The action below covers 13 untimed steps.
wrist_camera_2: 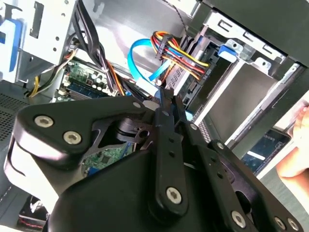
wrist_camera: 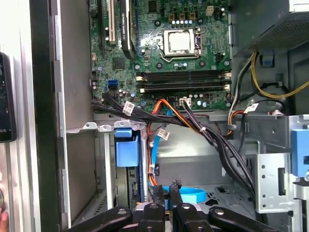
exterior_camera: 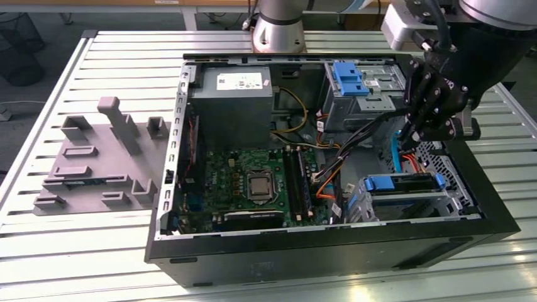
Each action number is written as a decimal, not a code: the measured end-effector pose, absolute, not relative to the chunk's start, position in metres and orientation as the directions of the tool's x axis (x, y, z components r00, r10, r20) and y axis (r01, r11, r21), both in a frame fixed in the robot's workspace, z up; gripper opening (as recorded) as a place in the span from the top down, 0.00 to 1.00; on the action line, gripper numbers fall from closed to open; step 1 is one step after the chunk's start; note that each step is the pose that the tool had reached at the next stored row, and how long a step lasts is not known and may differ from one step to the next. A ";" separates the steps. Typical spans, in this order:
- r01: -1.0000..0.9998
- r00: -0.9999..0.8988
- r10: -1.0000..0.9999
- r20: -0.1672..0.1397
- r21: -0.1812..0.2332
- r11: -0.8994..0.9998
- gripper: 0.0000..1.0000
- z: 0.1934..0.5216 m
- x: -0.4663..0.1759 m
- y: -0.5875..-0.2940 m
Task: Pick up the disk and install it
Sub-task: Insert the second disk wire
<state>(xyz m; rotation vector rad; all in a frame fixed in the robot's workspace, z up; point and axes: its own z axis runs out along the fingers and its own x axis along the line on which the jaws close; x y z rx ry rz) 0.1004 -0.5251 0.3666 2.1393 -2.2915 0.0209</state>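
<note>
The disk shows as a bright blue carrier edge slotted into the metal drive cage at the case's front corner, on the exterior view's right. Its silver body is hidden inside the cage. The same blue carrier end appears in both wrist views. My black gripper hangs inside the open computer case just above and behind that cage, apart from the carrier. Its fingers are shut on something, most likely a light-blue data cable.
A grey power supply with a white sticker, the green motherboard and a ribbed blue latch also sit in the case. Orange and black cable bundles cross near the cage. A grey fixture lies on the table. A hand rests outside the case wall.
</note>
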 end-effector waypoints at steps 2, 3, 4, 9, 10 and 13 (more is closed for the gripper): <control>-0.998 -0.069 -0.998 0.014 -0.005 0.069 0.84 0.363 0.100 -0.528; -0.998 -0.069 -0.998 0.014 -0.005 0.069 0.84 0.361 0.100 -0.529; -0.998 -0.069 -0.998 0.013 -0.005 0.069 0.84 0.360 0.100 -0.530; -0.998 -0.069 -0.998 -0.008 0.008 0.069 0.84 0.358 0.103 -0.533; -0.997 -0.069 -0.998 -0.008 0.017 0.069 0.84 0.358 0.104 -0.533; -0.997 -0.069 -0.998 -0.005 0.033 0.069 0.84 0.358 0.106 -0.535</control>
